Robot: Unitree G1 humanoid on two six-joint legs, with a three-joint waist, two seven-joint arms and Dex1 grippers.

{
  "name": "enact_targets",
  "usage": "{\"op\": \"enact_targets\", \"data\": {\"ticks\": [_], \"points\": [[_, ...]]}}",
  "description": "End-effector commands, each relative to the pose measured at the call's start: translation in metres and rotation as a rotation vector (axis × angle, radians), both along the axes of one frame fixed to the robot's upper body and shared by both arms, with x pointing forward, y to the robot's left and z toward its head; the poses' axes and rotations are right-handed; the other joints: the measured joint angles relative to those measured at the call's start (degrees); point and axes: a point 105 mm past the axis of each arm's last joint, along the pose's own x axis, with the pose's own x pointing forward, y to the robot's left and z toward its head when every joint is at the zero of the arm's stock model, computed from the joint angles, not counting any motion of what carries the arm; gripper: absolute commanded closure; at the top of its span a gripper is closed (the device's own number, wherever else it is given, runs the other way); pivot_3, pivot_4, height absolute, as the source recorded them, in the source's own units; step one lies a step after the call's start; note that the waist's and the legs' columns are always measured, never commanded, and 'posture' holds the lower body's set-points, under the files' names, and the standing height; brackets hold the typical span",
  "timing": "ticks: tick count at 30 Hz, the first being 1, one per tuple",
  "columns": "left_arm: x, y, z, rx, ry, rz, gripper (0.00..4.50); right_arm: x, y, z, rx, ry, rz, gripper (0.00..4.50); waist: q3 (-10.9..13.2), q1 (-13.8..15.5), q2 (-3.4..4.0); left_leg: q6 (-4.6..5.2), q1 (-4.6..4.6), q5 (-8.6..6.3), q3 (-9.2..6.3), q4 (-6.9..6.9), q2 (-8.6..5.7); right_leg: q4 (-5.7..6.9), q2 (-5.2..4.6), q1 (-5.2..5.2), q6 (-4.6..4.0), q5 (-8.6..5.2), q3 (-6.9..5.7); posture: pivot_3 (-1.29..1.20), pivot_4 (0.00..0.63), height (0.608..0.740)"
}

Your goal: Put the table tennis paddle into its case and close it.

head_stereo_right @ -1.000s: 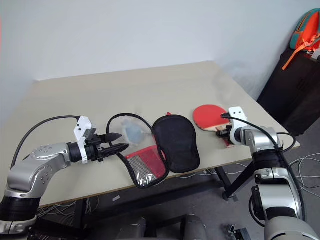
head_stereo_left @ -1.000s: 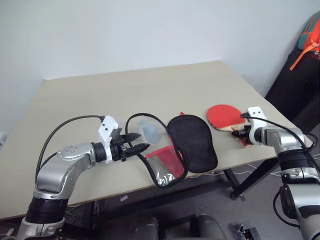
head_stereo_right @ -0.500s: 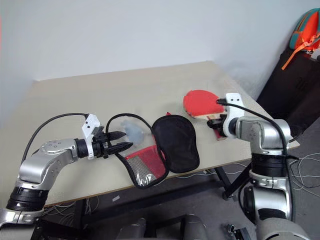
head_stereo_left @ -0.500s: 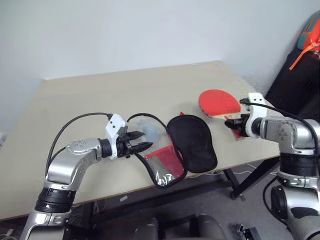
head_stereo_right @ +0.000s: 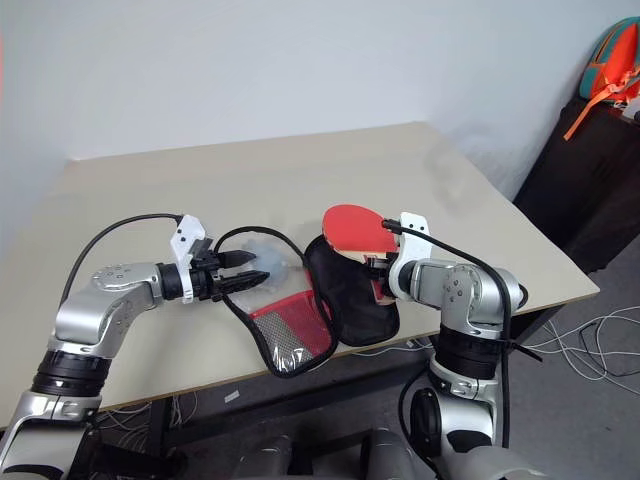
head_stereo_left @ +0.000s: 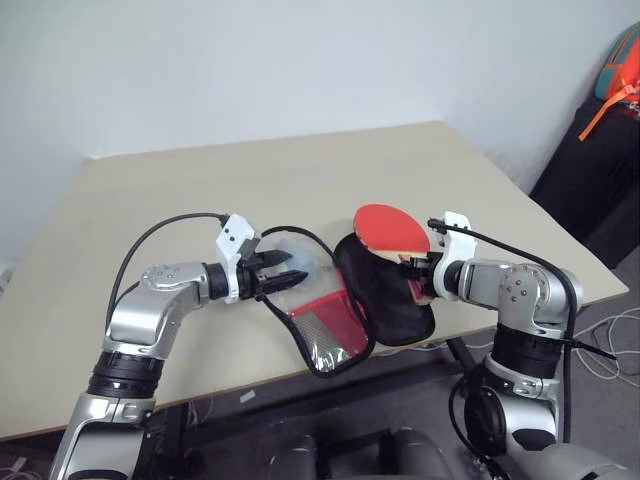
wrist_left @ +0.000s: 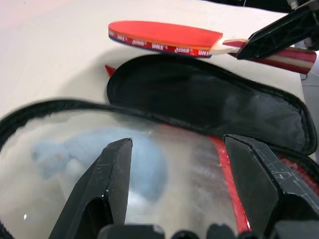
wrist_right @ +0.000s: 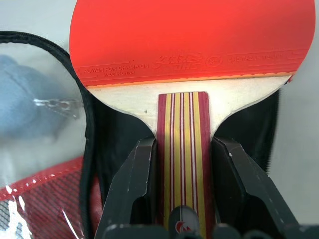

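The table tennis paddle (head_stereo_left: 392,228), red-faced with a striped wooden handle, hangs level just above the open case. My right gripper (head_stereo_left: 418,272) is shut on the handle, and the right wrist view shows its fingers (wrist_right: 144,174) pressing each side of it. The case lies unzipped near the table's front edge. Its black-lined half (head_stereo_left: 390,295) is under the paddle, and its clear half (head_stereo_left: 300,262), over something pale blue, is to the left. My left gripper (head_stereo_left: 292,276) stands open at the clear half, its fingers (wrist_left: 114,174) spread over the lining.
The beige table (head_stereo_left: 200,190) has bare room behind and to the left of the case. The case's red mesh end (head_stereo_left: 325,325) reaches the front edge. A dark cabinet with an orange and teal bag (head_stereo_left: 620,70) stands off the table at the far right.
My right gripper lifted the paddle from the table's right side and carried it left to above the black half of the case. The left gripper reached forward to the clear half.
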Motion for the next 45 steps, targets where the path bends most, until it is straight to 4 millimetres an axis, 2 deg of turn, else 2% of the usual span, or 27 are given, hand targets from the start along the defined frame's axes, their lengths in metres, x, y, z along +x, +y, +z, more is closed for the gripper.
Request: {"op": "enact_targets", "data": {"ticks": [1, 9, 16, 20, 26, 38, 40, 43, 45], "points": [[0.007, -0.007, 0.016, 0.023, -0.081, -0.033, 1.42, -0.002, 0.0, 0.011, -0.009, -0.054, -0.028, 3.3, 0.0, 0.0, 0.0, 0.0, 0.0, 0.0, 0.0, 0.0, 0.0, 0.0, 0.0, 0.0, 0.0, 0.0, 0.0, 0.0, 0.0, 0.724], [0.012, -0.012, 0.014, 0.018, -0.081, -0.045, 1.42, -0.016, 0.003, -0.003, -0.004, -0.035, -0.011, 3.3, 0.0, -0.1, -0.01, -0.01, 0.0, 0.0, 0.01, -0.03, 0.01, 0.0, 0.01, -0.04, 0.0, 0.0, 0.01, 0.0, 0.0, 0.724], [0.018, -0.013, 0.015, 0.02, -0.087, -0.048, 1.42, -0.018, 0.017, 0.0, 0.014, -0.04, 0.024, 3.3, 0.0, -0.1, -0.01, -0.01, 0.01, 0.01, -0.02, -0.03, 0.01, -0.01, 0.01, -0.02, 0.0, 0.0, 0.01, 0.0, 0.0, 0.724], [0.019, -0.012, 0.016, 0.016, -0.089, -0.041, 1.42, -0.021, 0.023, -0.009, 0.001, -0.008, 0.036, 3.3, 0.0, -0.1, -0.01, 0.0, 0.0, 0.01, -0.02, -0.03, 0.01, -0.01, 0.01, -0.02, 0.0, 0.0, 0.01, 0.0, 0.0, 0.724], [0.019, -0.011, 0.016, 0.012, -0.091, -0.033, 1.42, -0.027, 0.014, -0.024, -0.062, 0.031, 0.024, 3.3, 0.0, 0.0, -0.03, 0.0, 0.0, 0.01, -0.02, -0.02, -0.01, -0.01, 0.0, -0.01, 0.0, 0.0, 0.01, 0.0, 0.0, 0.724], [0.017, -0.011, 0.019, -0.006, -0.089, -0.034, 1.42, -0.031, 0.009, -0.032, -0.092, 0.056, 0.015, 3.3, 0.0, 0.0, -0.05, 0.0, 0.01, 0.0, -0.08, -0.02, -0.01, -0.04, 0.0, 0.04, 0.0, -0.01, -0.03, 0.0, 0.0, 0.724], [0.016, -0.01, 0.019, -0.007, -0.087, -0.033, 1.42, -0.03, 0.008, -0.031, -0.109, 0.05, 0.019, 2.58, 0.0, 0.0, -0.05, 0.01, 0.01, 0.01, -0.09, -0.02, -0.01, -0.04, 0.0, 0.04, 0.0, -0.01, -0.03, 0.0, 0.0, 0.724], [0.014, -0.01, 0.02, -0.011, -0.081, -0.033, 1.42, -0.028, 0.008, -0.03, -0.128, 0.046, 0.019, 1.86, 0.0, -0.1, -0.05, 0.0, 0.01, 0.01, -0.08, -0.02, 0.0, -0.04, 0.0, 0.03, 0.0, -0.01, -0.02, 0.0, 0.0, 0.724], [0.011, -0.01, 0.02, -0.018, -0.073, -0.04, 1.42, -0.026, 0.009, -0.029, -0.129, 0.037, 0.027, 1.09, 0.0, -0.1, -0.05, 0.0, 0.01, 0.01, -0.08, -0.02, 0.01, -0.03, 0.0, 0.02, 0.0, -0.01, -0.03, 0.0, 0.0, 0.724]]}}
